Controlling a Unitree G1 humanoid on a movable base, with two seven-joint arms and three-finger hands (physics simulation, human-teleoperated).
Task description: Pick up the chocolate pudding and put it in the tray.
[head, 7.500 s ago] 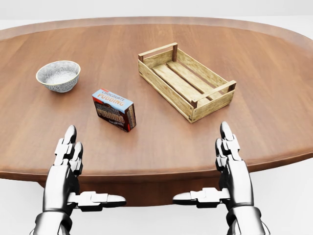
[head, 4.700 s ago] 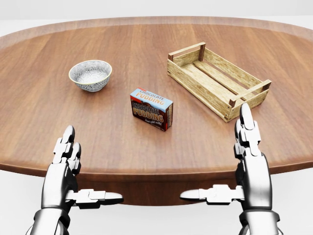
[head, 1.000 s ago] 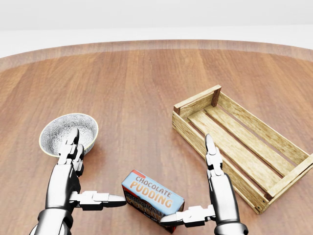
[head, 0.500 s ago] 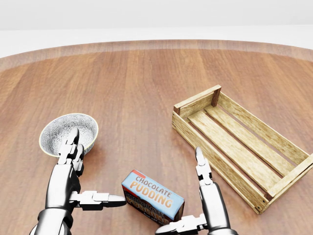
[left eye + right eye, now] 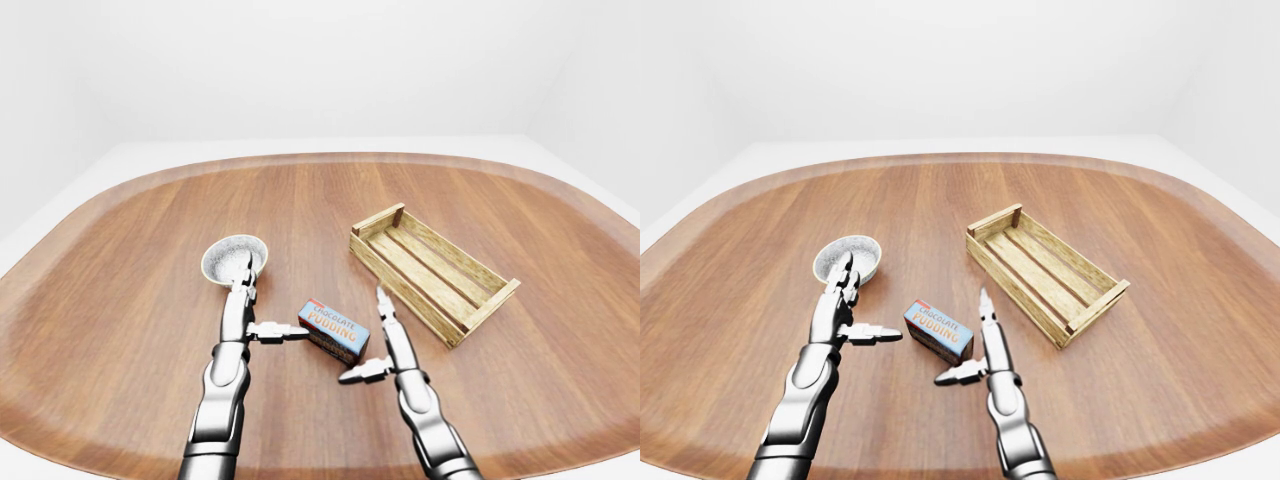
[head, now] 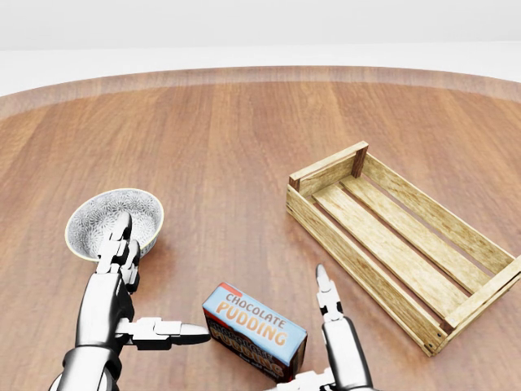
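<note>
Right hand (image 5: 385, 345) thumb beside pudding box (image 5: 333, 330), cropped in head view

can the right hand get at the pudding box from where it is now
Probably yes. The right hand is open just right of the pudding box, thumb pointing under its near end, with bare table between and nothing in the way. The left hand sits on the box's other side, not blocking.

bright, even, pretty flat light | soft small shadows under the bowl (image 6: 114, 221) and beside the wooden tray (image 6: 399, 244) | faint sheen on the table (image 5: 120, 300), no harsh glare | everything sharp, no blur | eye views are wide-angle, table rim bows at the edges
</note>
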